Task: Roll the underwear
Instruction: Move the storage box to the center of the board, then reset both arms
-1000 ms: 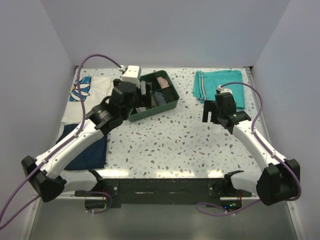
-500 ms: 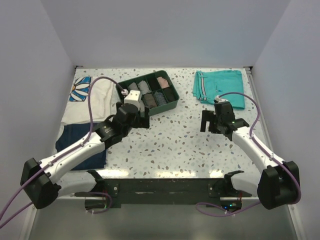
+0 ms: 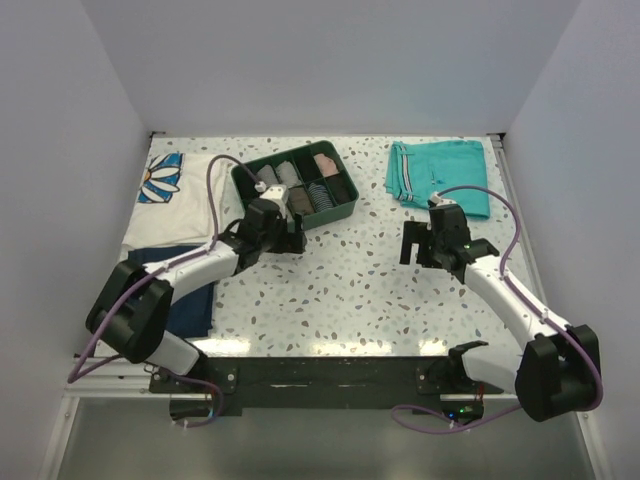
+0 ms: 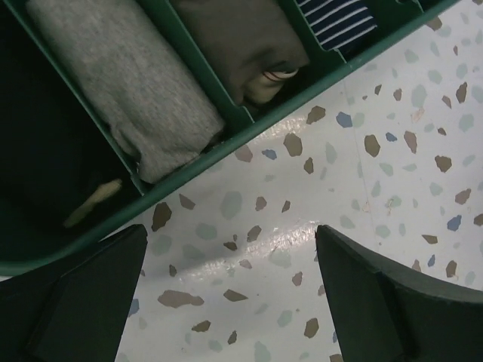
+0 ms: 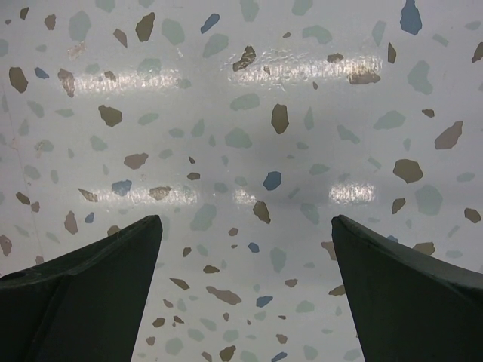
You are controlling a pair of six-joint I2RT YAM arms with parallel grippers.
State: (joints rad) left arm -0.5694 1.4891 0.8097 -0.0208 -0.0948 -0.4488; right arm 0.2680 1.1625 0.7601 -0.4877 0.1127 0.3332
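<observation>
The underwear (image 4: 45, 151) shows in the left wrist view as a black bundle with a beige bit, lying in the end compartment of the green tray (image 4: 249, 124). My left gripper (image 4: 230, 234) is open and empty, over bare tabletop just in front of the tray's near wall. It also shows in the top view (image 3: 285, 238). My right gripper (image 3: 418, 246) is open and empty above the speckled table at centre right, apart from everything. In the right wrist view (image 5: 245, 222) only tabletop lies between its fingers.
The green tray (image 3: 335, 214) also holds a grey roll (image 4: 128, 83), a dark olive roll (image 4: 241, 45) and a striped roll (image 4: 336, 19). Teal shorts (image 3: 440, 175) lie at the back right. A navy folded garment (image 3: 190, 300) and a white flowered shirt (image 3: 175, 195) lie at left.
My left gripper has come down over the table in front of the tray's near wall. The right arm has barely moved.
</observation>
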